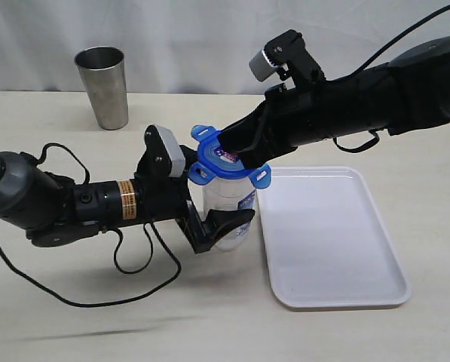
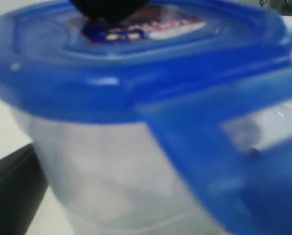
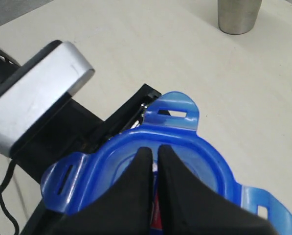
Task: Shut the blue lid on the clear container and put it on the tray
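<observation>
Beige tabletop [image 1: 59, 317], white curtain [image 1: 209, 38] behind. Up at 11 o'clock, steel tumbler [image 1: 102, 87], standing on its own. Reaching in from 9 o'clock, left gripper [image 1: 225, 230], fingers spread wide either side of the clear container [image 1: 228, 194] low down; can't tell if actually touching. Dead centre, container upright on the table, blue lid [image 1: 209, 167] on top, flaps sticking out. From 1 o'clock, right gripper [image 1: 236, 156], fingers pressed together, tips down on the lid's sticker. At 3 o'clock, just beside the container, white tray [image 1: 330, 226].

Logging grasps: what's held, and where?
Right gripper holds nothing; shut tips rest on the blue lid. Left gripper brackets the clear container's lower body; grip unclear.
</observation>
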